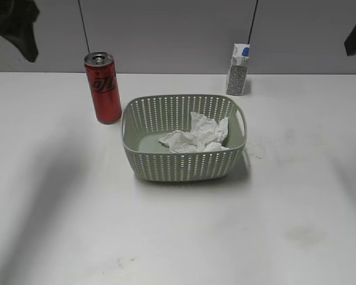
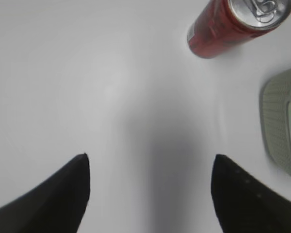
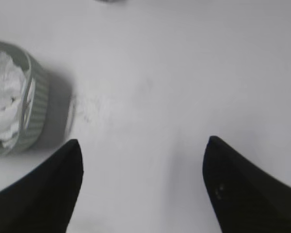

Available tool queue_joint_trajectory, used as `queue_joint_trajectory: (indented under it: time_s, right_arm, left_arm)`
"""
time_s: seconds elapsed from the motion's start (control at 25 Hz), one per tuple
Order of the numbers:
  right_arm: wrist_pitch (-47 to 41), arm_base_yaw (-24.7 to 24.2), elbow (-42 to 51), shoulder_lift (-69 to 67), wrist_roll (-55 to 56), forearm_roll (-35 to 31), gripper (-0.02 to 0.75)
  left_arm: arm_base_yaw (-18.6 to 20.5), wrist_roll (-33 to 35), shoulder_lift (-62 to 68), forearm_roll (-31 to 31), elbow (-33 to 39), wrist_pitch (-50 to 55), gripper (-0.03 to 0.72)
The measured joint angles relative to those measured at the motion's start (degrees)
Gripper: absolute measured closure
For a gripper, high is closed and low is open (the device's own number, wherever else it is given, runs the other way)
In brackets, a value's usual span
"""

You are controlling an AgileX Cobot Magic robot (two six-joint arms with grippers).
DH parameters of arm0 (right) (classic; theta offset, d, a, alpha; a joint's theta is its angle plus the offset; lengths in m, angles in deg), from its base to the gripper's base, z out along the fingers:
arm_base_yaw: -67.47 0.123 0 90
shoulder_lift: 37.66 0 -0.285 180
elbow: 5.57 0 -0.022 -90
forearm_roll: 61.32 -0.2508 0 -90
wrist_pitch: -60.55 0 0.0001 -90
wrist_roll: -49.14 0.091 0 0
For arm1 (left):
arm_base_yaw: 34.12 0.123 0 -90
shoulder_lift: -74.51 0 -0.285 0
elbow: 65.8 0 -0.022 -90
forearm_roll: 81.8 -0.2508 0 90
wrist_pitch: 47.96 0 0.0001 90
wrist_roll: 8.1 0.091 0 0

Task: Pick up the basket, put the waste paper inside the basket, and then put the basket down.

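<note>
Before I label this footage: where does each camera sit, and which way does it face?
Exterior: in front, slanting down at the basket of waste paper, can and carton; dark arm parts at the top corners.
Left wrist: above the table, looking down; both fingers spread, can.
Right wrist: likewise; fingers spread.
All three share the basket.

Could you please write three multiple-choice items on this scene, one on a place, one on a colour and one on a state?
1. Where is the waste paper?
A. In the basket
B. Beside the carton
C. Under the can

2. What colour is the can?
A. Blue
B. Red
C. Yellow

3. How are the left gripper and the right gripper?
A. Both open, holding nothing
B. Both clamped on the basket
C. One holding paper

Answers: 1 A, white paper lies inside the basket; 2 B, its side is red; 3 A, bare table shows between the spread fingers.
</note>
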Motion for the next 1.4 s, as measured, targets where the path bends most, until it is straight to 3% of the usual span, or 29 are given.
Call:
queue_joint_trajectory:
  time_s: [0.12, 0.28, 0.56, 0.84, 1.04, 1.4]
  right_arm:
    - [-9.2, 0.0, -0.2, 0.0, -1.9, -0.1, 0.165]
    - [-12.0, 0.0, 3.2, 3.8, -2.3, -1.5, 0.166]
    - [-10.1, 0.0, 15.2, 18.2, -2.2, -2.3, 0.166]
    - [-1.9, 0.0, 29.6, 31.9, -2.2, -2.2, 0.166]
    - [1.3, 0.0, 39.2, 39.3, -2.2, -2.2, 0.166]
    - [1.3, 0.0, 50.2, 55.0, -2.2, -2.2, 0.167]
  left_arm:
    - [2.3, 1.2, -5.9, 0.1, 5.1, -0.1, 0.105]
    - [4.0, 3.1, -16.1, -0.4, 17.5, 0.0, 0.107]
    - [4.1, 3.6, -37.8, -0.7, 40.3, -3.8, 0.111]
    - [4.1, 3.7, -55.3, -0.7, 55.9, -8.1, 0.111]
    - [4.1, 3.7, -65.3, -0.7, 61.8, -11.1, 0.118]
    - [4.1, 3.7, -83.3, -0.7, 62.0, -14.5, 0.132]
